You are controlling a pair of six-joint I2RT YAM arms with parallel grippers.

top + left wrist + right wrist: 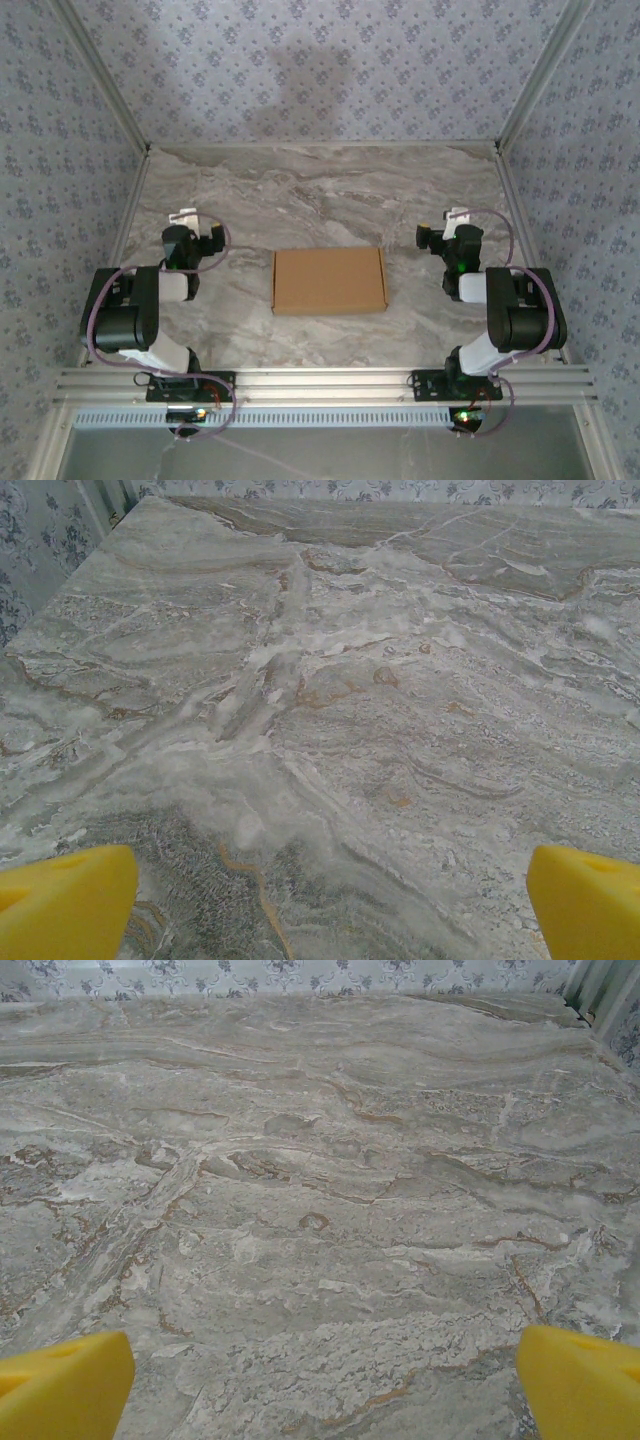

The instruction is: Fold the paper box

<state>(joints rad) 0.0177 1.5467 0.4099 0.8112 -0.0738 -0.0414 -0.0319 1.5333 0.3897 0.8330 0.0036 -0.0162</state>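
1. On the left, the left claw hangs over the marble tabletop, well apart from the work. In its wrist view the yellow fingers sit at the two bottom corners with bare stone between them. We read it as spread wide and holding nothing. We judge that it is parked out to the side to leave the middle free for an approach.

2. In the centre, the paper box lies flat on the tabletop, between the two arms and touched by neither. We think this central spot puts it within reach of both arms.
   - Its long axis runs left to right across the top view, with the short sides facing the arms.
   - Its right edge shows small steps at the corners, like tab ends, so we take that end to point at the right arm.
   - It looks compact, with no flaps spread out. From above we cannot tell whether it is already closed up or only collapsed.

3. On the right, the right claw mirrors the left one. Its yellow fingers are also far apart over bare stone, released and empty.
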